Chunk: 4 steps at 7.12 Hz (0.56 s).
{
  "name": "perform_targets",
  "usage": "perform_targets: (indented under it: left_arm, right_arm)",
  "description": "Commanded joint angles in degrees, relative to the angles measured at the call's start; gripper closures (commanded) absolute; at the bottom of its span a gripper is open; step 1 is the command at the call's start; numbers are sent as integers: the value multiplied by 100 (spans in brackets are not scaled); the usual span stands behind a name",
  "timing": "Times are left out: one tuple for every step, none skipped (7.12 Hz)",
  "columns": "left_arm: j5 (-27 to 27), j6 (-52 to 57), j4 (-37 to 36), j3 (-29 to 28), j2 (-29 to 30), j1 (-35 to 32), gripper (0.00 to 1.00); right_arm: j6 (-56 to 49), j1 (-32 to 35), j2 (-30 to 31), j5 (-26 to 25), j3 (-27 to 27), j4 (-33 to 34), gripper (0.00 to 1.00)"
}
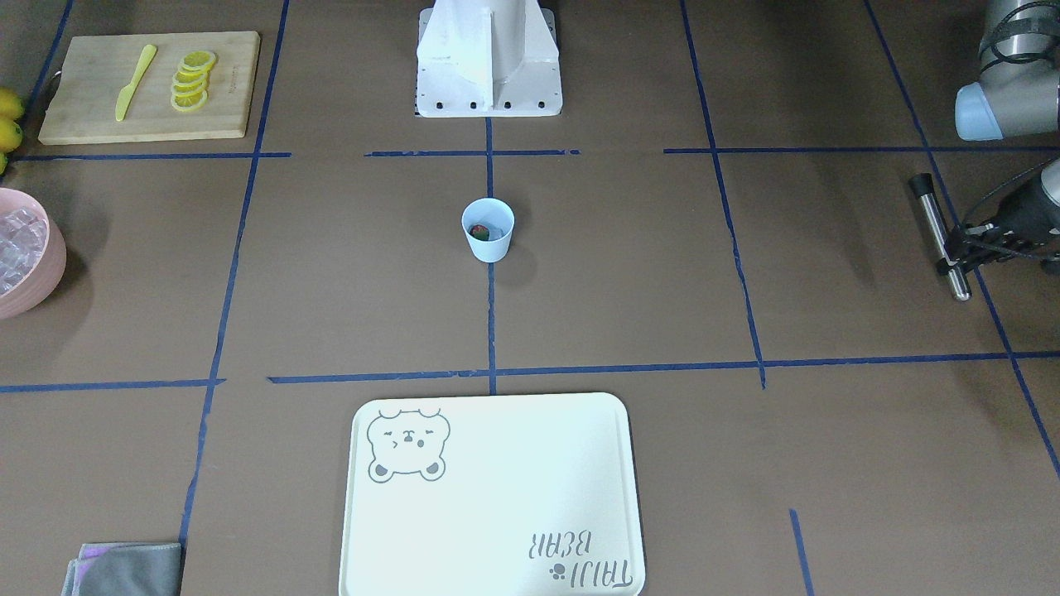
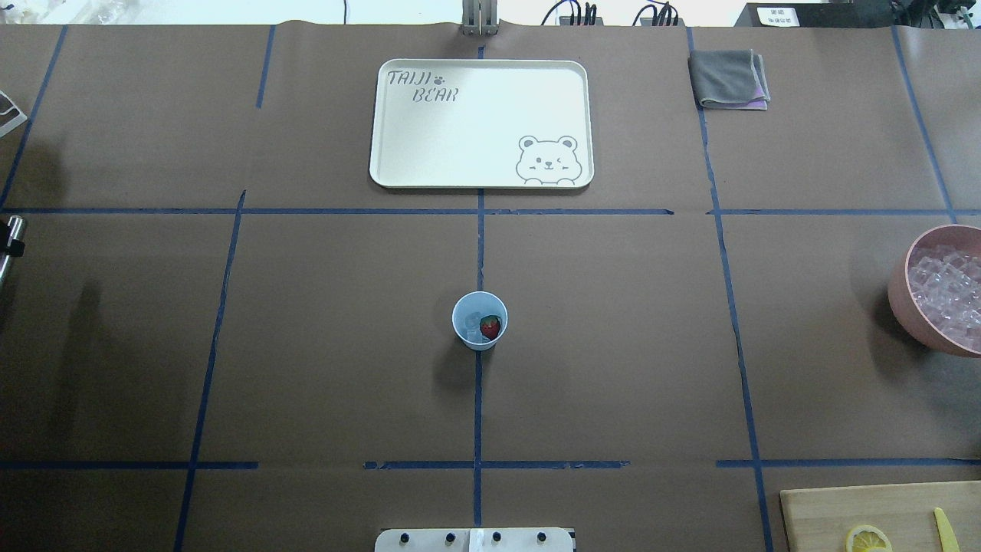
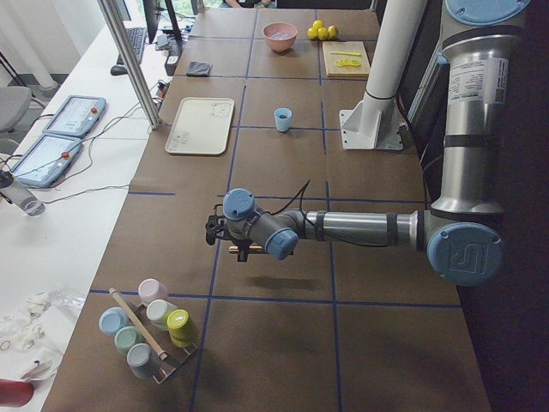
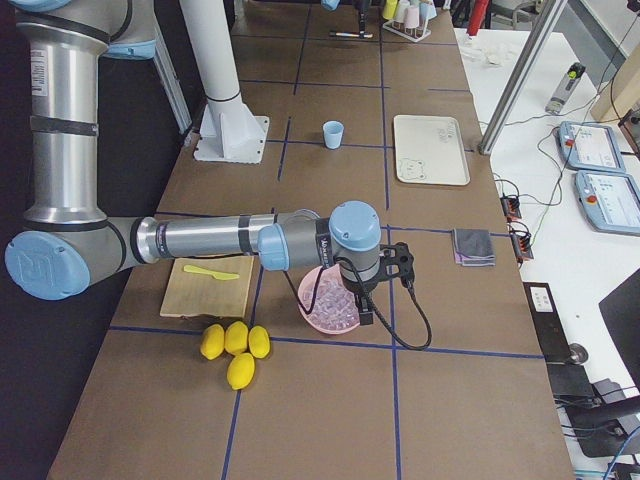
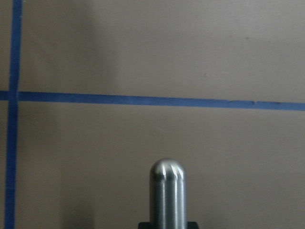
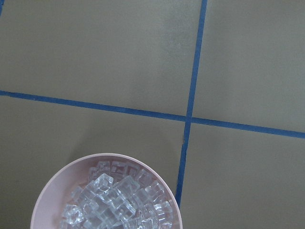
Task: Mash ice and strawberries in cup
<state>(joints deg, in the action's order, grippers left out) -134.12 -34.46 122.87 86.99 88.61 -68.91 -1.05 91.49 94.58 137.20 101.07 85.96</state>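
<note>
Nearest the robot, on its right, a wooden board (image 1: 99, 116) carries lemon slices (image 1: 192, 80) and a yellow knife (image 1: 135, 81). Whole lemons (image 4: 235, 345) lie just beside it at the table's right end.

Further out on the right stands the pink bowl (image 2: 900, 295), heaped with ice (image 2: 946, 295). The right gripper (image 4: 366, 305) hangs over the bowl. Only the side view shows it, so I cannot tell whether its claw is spread or pressed together. Its wrist camera looks down on the bowl's rim and the cubes.

At about the same depth, on the centre tape line, the cup (image 2: 480, 320) stands upright and alone, well apart from both arms. The strawberry (image 2: 490, 327) lies inside it, toward the right wall, and pale cubes seem to lie beside it.

Far off on the left, the left gripper (image 1: 954, 263) is pinching a metal rod (image 1: 932, 219), held clear of the table. The rod's rounded end juts out past the fingers.

Farthest away, a cream tray (image 2: 475, 138) printed with a bear lies at centre. A folded grey cloth (image 2: 728, 78) lies to its right.
</note>
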Motion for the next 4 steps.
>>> perform_targets:
  left_arm:
    - [403, 333, -44, -225, -11, 36, 100]
    - [404, 456, -35, -339, -19, 36, 100]
    - [483, 457, -44, -367, -20, 36, 100]
    - [675, 457, -44, -428, -2, 53, 100]
  right_arm:
    - [0, 0, -1, -9, 0, 0, 1]
    - [0, 0, -1, -9, 0, 0, 1]
    - [0, 0, -10, -9, 0, 0, 1]
    - [0, 0, -19, -9, 0, 0, 1]
